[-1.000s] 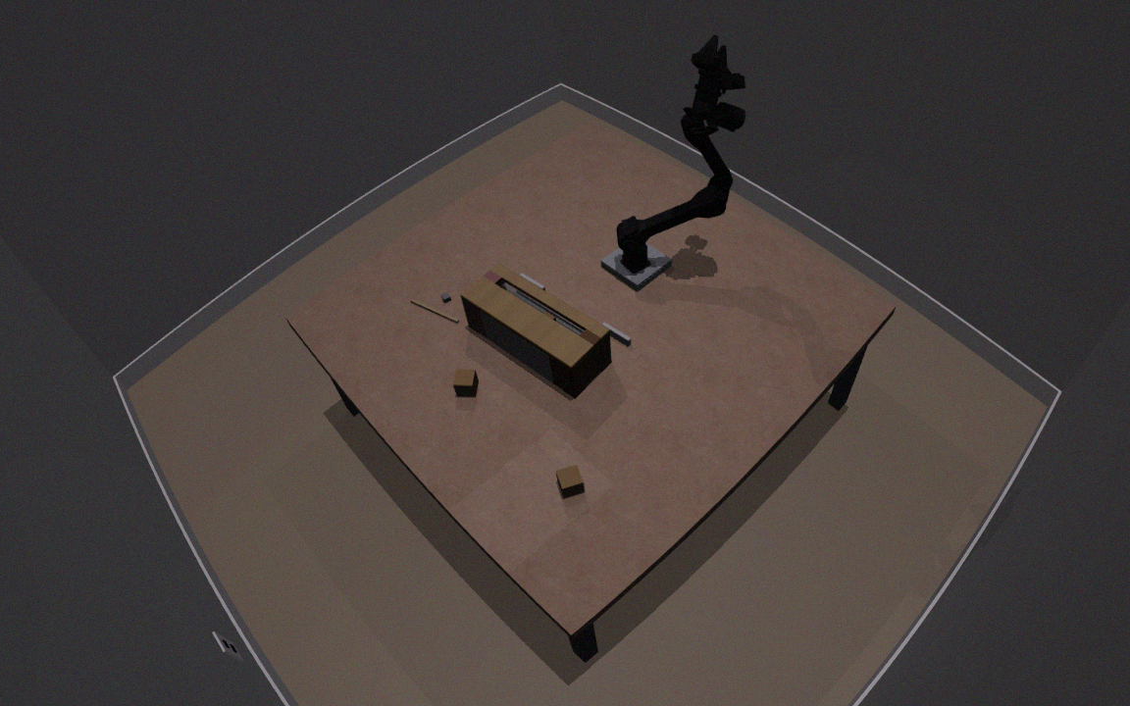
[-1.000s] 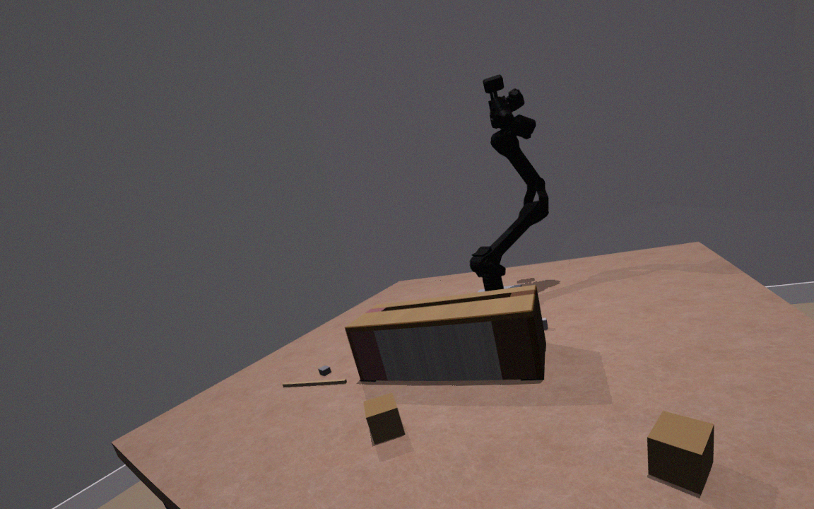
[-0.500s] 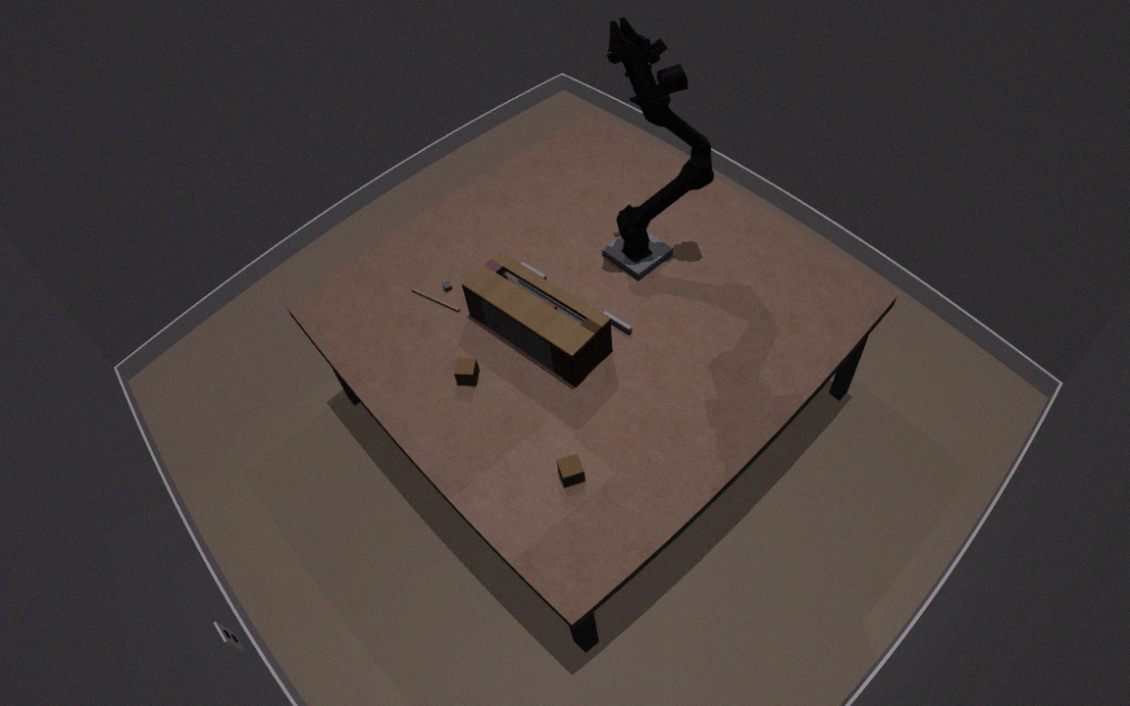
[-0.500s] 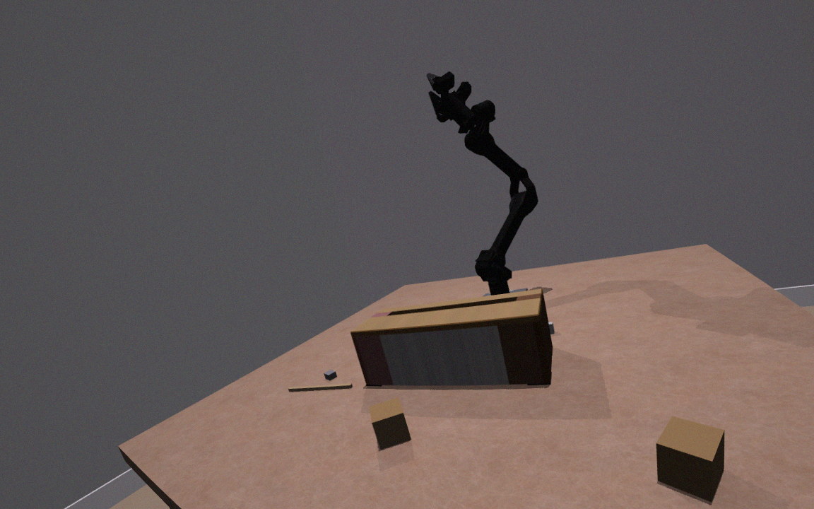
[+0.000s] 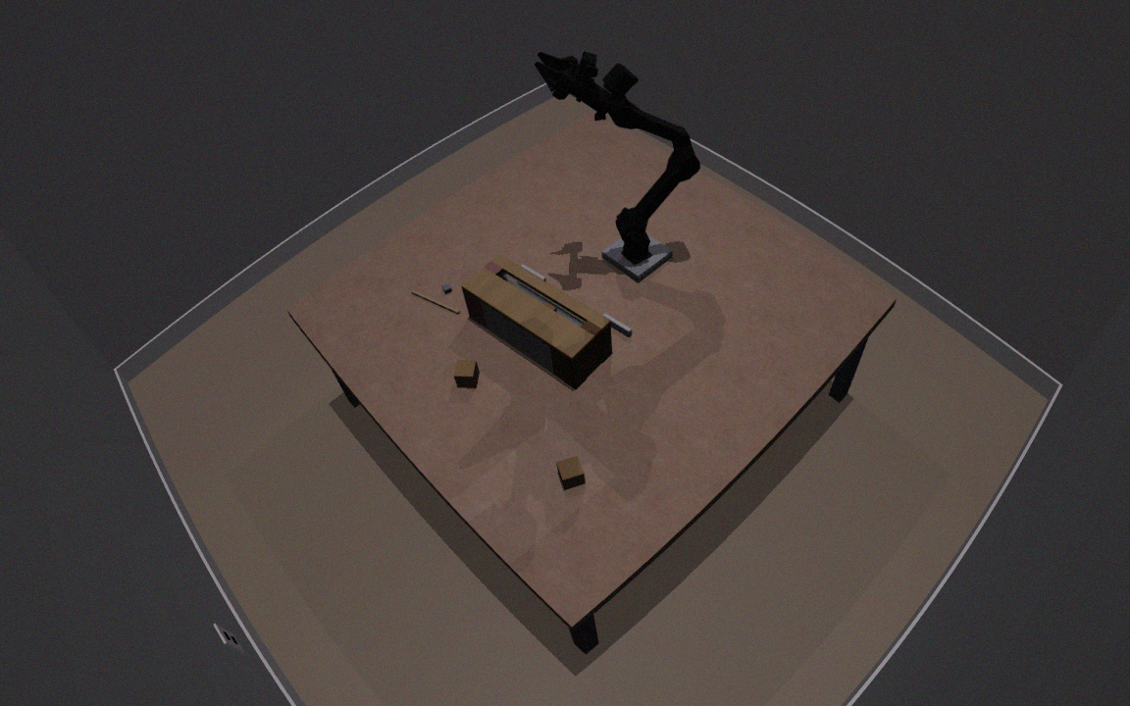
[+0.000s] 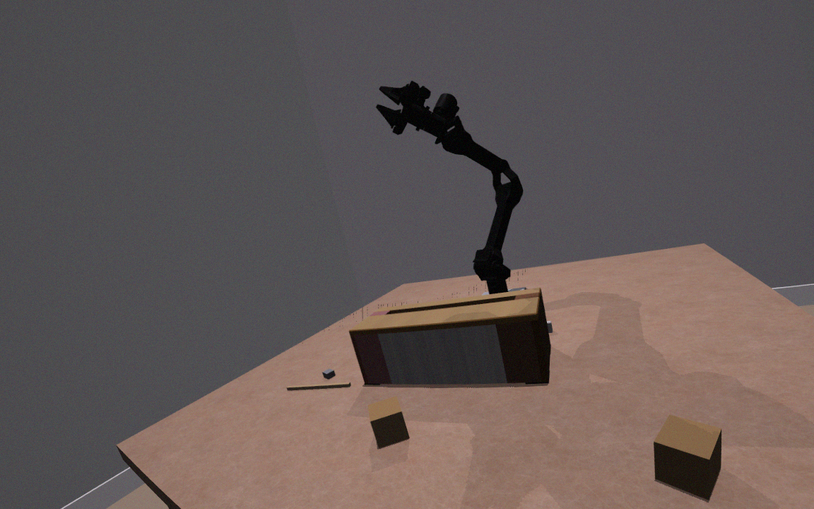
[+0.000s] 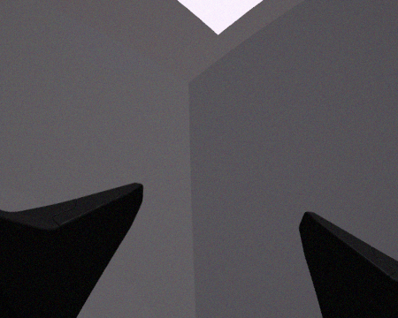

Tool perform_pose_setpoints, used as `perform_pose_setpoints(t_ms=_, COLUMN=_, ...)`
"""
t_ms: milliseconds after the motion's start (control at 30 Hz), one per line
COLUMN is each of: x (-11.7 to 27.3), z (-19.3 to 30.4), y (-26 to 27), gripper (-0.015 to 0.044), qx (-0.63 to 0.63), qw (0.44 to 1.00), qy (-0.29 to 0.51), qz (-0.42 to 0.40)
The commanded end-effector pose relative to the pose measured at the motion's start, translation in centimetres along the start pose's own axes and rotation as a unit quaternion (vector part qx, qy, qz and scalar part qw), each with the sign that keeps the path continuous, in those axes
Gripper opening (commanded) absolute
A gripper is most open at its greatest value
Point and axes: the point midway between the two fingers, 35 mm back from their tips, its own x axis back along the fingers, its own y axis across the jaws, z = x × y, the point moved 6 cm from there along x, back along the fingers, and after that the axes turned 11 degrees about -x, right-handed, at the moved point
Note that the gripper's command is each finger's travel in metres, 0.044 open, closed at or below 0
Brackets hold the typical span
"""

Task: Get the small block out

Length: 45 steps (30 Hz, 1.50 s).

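Fingers spread and empty, the gripper hangs high above the box, aimed at the walls. I cannot see the block behind the dark front. It should come down slowly behind the box, without touching it.

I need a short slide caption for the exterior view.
Arm raised high behind the box, open tool empty, two cubes on the table.
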Motion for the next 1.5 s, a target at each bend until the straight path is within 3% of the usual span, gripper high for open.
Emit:
perform_pose_setpoints(t_ms=0, x=-1.4, z=5.5, y=0.4, gripper=0.04, qx=-0.029, qw=0.994, qy=0.103, qz=-0.01)
perform_pose_setpoints(t_ms=267, x=-1.6, z=16.0, y=1.2, gripper=0.04, qx=-0.091, qw=0.946, qy=0.31, qz=-0.001)
perform_pose_setpoints(t_ms=433, x=0.0, z=22.7, y=1.9, gripper=0.04, qx=-0.135, qw=0.88, qy=0.455, qz=0.029)
perform_pose_setpoints(t_ms=600, x=3.0, z=28.4, y=2.3, gripper=0.04, qx=-0.17, qw=0.788, qy=0.586, qz=0.085)
perform_pose_setpoints(t_ms=833, x=9.0, z=34.7, y=2.7, gripper=0.04, qx=-0.19, qw=0.61, qy=0.739, qz=0.214)
perform_pose_setpoints(t_ms=1000, x=14.0, z=37.3, y=2.8, gripper=0.04, qx=-0.172, qw=0.457, qy=0.804, qz=0.34)
perform_pose_setpoints(t_ms=1167, x=18.5, z=38.2, y=2.9, gripper=0.04, qx=-0.121, qw=0.298, qy=0.816, qz=0.479)
perform_pose_setpoints(t_ms=1467, x=19.1, z=38.3, y=2.9, gripper=0.04, qx=-0.112, qw=0.279, qy=0.814, qz=0.497)
